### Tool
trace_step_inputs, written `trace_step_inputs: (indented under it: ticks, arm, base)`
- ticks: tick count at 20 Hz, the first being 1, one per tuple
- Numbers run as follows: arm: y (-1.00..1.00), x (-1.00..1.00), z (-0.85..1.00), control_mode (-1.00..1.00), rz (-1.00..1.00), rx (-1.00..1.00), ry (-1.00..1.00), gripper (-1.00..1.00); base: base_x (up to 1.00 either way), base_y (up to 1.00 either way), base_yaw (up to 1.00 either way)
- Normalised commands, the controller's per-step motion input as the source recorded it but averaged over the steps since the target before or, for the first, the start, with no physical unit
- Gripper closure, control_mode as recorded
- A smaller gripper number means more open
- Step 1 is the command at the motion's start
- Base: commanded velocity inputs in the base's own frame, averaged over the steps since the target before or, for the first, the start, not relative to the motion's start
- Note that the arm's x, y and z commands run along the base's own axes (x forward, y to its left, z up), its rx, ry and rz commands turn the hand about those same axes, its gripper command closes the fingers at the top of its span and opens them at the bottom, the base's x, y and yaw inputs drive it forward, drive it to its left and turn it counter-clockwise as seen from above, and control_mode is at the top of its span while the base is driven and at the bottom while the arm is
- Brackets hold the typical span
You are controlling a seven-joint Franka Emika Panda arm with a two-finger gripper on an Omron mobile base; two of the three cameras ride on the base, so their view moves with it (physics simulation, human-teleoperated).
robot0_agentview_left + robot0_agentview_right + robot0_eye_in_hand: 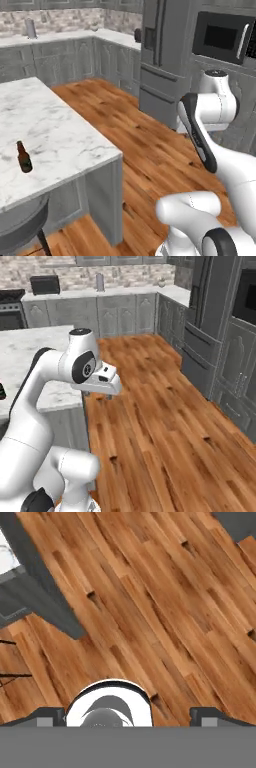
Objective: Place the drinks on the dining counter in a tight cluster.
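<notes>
Left base view gives the widest account: the large white grey-veined marble worktop (55, 130) of the dining island fills the left half, standing on grey panelled sides above the warm wooden plank floor (145, 145). The white arm (210, 110) rises folded at the lower right, well apart from the marble, its hand hanging over bare floor beside the island's corner. That posture reads as a carrying or travelling pose, not a reaching one; my judgement is that the base has yet to bring the arm within range of any drink.

Right base view shows the hand tucked low near the worktop's edge, with the tall grey refrigerator (207, 331) across the floor.

Hand view looks straight down at planks; the fingers (131, 716) stand spread wide, their two dark tips far apart at the bottom corners, with nothing between them.

Smallest is the slim dark brown glass beer bottle (23, 157), upright near the worktop's near-left part, alone, with a narrow neck and a faint reddish label band. It already stands on the dining island, so it probably serves as the spot around which the cluster gets built.
</notes>
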Motion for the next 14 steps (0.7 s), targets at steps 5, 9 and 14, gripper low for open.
trace_step_inputs:
  ticks: [5,9,14]
  arm:
    - [0.0,0.0,0.0,1.0,0.0,0.0,0.0,-1.0]
    - [0.0,0.0,0.0,1.0,0.0,0.0,0.0,-1.0]
    - [0.0,0.0,0.0,1.0,0.0,0.0,0.0,-1.0]
  base:
    - [0.12,0.0,-0.93]
    - [0.25,-0.07,-0.85]
    - [0.67,-0.3,-0.66]
